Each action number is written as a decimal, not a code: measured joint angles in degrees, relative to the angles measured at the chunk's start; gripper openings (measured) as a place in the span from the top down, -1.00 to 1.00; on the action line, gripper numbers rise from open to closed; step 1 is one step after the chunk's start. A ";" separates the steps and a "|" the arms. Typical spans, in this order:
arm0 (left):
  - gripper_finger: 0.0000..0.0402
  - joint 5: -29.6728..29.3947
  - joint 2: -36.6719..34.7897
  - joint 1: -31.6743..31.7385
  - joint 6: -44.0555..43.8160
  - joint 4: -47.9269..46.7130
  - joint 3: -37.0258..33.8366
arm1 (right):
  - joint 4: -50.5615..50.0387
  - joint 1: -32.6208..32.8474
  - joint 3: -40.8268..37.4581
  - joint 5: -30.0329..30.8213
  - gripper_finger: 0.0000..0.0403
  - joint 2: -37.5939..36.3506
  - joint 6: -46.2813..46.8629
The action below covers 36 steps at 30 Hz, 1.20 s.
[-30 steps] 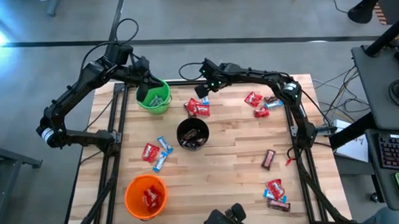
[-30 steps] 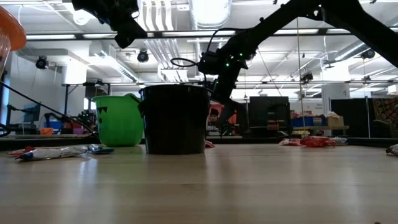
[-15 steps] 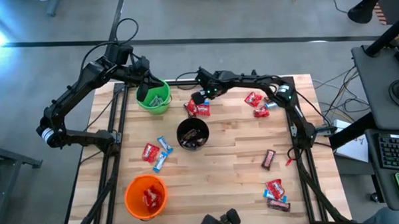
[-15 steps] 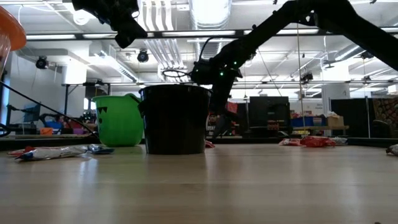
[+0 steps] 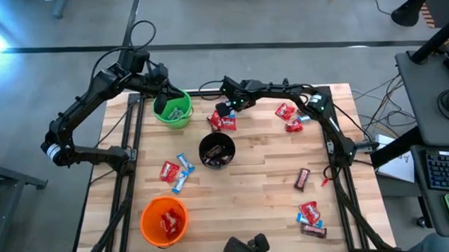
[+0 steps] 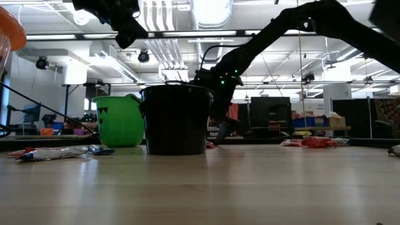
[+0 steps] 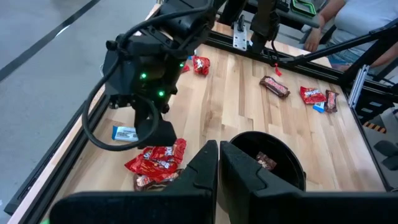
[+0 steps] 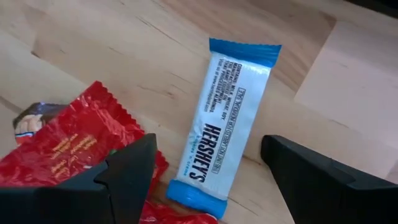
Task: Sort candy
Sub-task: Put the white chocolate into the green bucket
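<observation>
At the table's near edge, the orange cup (image 5: 164, 221) already holds red candy, while a red, a blue and a dark piece wait loose near the right corner. Mid-table, the black cup (image 5: 216, 150) has dark bars inside, beside loose red and blue pieces (image 5: 174, 171) and one dark bar (image 5: 303, 179). Farther back, the right gripper (image 8: 208, 171), fingers spread, straddles a blue-and-white Hershey's bar (image 8: 228, 124) lying flat by a red pile (image 5: 224, 121). The left gripper (image 7: 219, 163), fingers together and seemingly empty, hovers over the green cup (image 5: 172, 110). Roughly half the sorting looks left.
</observation>
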 joint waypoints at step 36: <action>1.00 -0.11 -0.02 0.00 0.46 -0.06 0.00 | -9.23 -0.90 5.98 1.04 0.96 1.18 -4.55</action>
